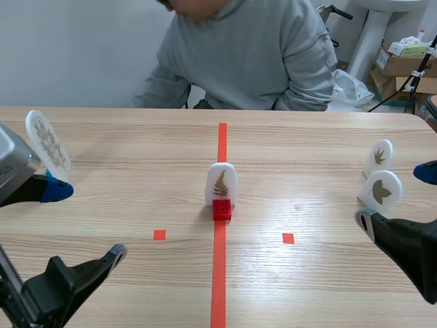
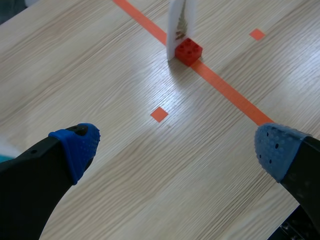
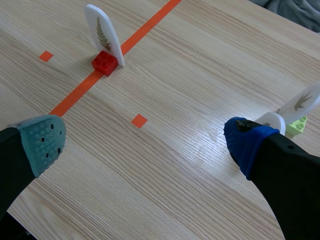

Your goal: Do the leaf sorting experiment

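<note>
A white card with a fern leaf [image 1: 220, 183] stands upright on a red brick [image 1: 221, 209] on the centre tape line. The same card [image 2: 178, 22] and its brick [image 2: 188, 51] lie well ahead of my left gripper [image 2: 175, 147], which is open and holds nothing. A white oval card with a feathery leaf [image 1: 48, 145] stands just behind my left gripper [image 1: 87, 222]. At the right stand two more leaf cards [image 1: 379, 157] [image 1: 381, 193], beside my open, empty right gripper [image 1: 396, 198]. In the right wrist view, my right gripper [image 3: 145, 142] has one card [image 3: 301, 104] on a green brick [image 3: 298, 125] beyond its blue pad.
A person in a grey hoodie [image 1: 239, 55] sits across the table. Small orange tape squares [image 1: 159, 234] [image 1: 288, 238] mark the wooden tabletop on either side of the centre line. Boxes [image 1: 403, 65] stand on the floor at the far right.
</note>
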`<action>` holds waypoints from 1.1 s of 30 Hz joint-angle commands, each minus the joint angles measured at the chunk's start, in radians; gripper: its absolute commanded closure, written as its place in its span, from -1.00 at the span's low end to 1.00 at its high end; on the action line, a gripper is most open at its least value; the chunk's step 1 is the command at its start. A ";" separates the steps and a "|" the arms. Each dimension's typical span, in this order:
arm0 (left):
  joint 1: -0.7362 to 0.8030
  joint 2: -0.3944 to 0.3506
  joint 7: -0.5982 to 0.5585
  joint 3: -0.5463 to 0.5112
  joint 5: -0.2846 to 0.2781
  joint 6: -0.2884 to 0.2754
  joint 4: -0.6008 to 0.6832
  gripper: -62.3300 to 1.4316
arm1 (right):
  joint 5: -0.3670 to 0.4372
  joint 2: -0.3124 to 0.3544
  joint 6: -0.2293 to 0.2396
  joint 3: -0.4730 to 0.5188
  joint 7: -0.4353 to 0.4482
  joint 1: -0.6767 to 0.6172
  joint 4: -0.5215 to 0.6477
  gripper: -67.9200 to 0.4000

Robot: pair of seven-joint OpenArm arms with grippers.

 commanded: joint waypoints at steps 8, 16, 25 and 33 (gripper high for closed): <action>-0.395 0.021 -0.029 0.156 0.013 -0.084 -0.391 -1.00 | -0.004 0.003 0.008 0.001 0.014 0.012 -0.001 -1.00; -0.755 0.160 -0.079 0.420 0.038 -0.103 -0.753 -1.00 | -0.007 0.003 0.008 0.001 0.014 0.012 -0.001 -1.00; -0.941 0.359 -0.135 0.537 0.126 -0.093 -1.019 -1.00 | -0.007 0.003 0.008 0.001 0.014 0.012 -0.001 -1.00; -0.984 0.440 -0.176 0.542 0.170 -0.074 -1.120 -1.00 | -0.007 0.003 0.008 0.001 0.014 0.012 -0.001 -1.00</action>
